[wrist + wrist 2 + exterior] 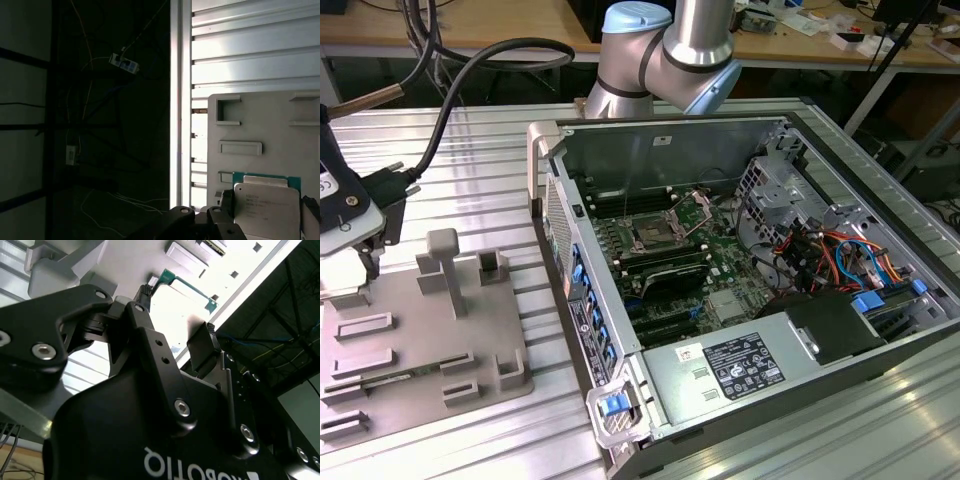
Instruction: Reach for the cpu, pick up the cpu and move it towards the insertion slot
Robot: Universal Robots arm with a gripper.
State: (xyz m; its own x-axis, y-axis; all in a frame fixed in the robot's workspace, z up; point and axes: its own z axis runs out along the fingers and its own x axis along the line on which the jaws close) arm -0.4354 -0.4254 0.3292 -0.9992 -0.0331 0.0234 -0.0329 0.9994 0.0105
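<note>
The gripper (267,220) straddled the cpu (262,200), jaws closed on its edges and holding it, as it hung above the grey tray (260,120); the grasp seemed secure, the insertion slot (650,237) well beyond the tray.

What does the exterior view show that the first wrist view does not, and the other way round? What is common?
Exterior view: the open computer case with the socket on its board, and the robot arm. First wrist view: the silvery chip with its green edge, close up. Both: the grey tray on the ribbed metal table.
</note>
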